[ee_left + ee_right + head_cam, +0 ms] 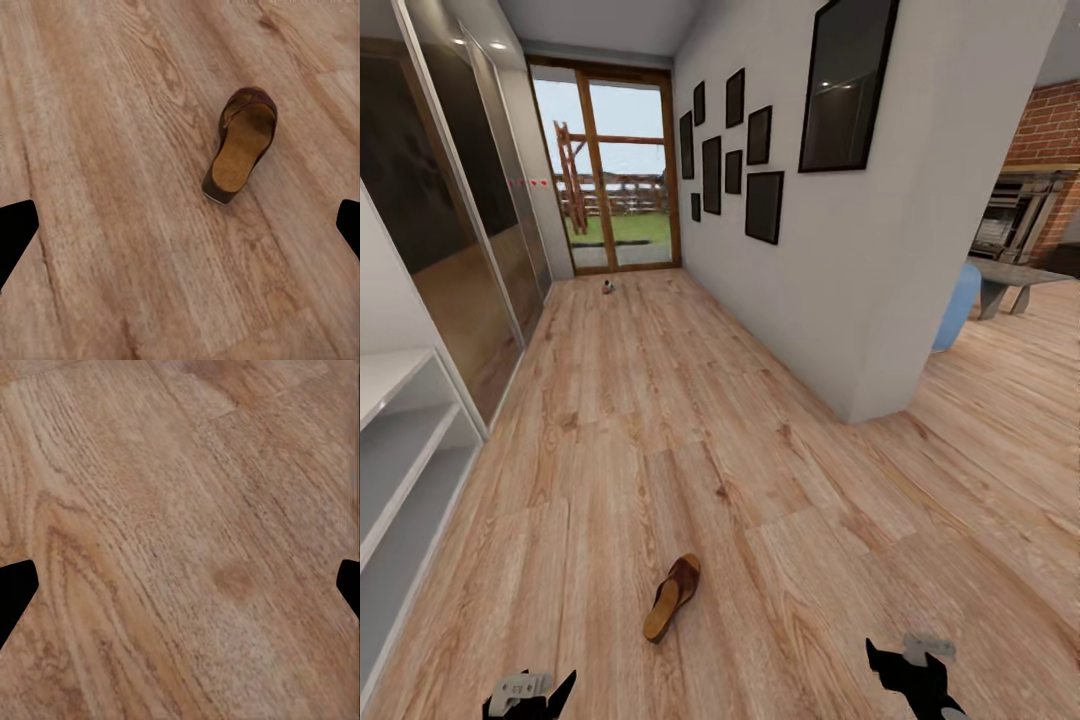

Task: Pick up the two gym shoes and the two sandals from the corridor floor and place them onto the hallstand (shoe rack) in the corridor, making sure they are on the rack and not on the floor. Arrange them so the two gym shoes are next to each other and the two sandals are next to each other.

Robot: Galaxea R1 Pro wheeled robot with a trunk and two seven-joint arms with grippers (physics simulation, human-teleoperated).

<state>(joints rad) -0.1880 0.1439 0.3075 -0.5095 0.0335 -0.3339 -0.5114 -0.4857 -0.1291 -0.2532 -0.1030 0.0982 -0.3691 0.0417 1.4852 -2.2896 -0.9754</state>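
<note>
You have one sandal (672, 597) lying on the corridor floor (660, 420) in the lower centre of the head view, footbed up. Its long axis runs from lower left to upper right, strap end toward the upper right, heel toward you. In the left wrist view the same sandal (241, 146) sits in the upper right of the frame. A small pale object (607, 287) rests far down the corridor near the glass door (605, 165); it may be a shoe, but it is too small to tell. The white shelf unit (400, 450) stands at the left edge.

Your left gripper (180, 232) is spread wide and empty over bare planks. Your right gripper (180, 592) is equally wide and empty.
</note>
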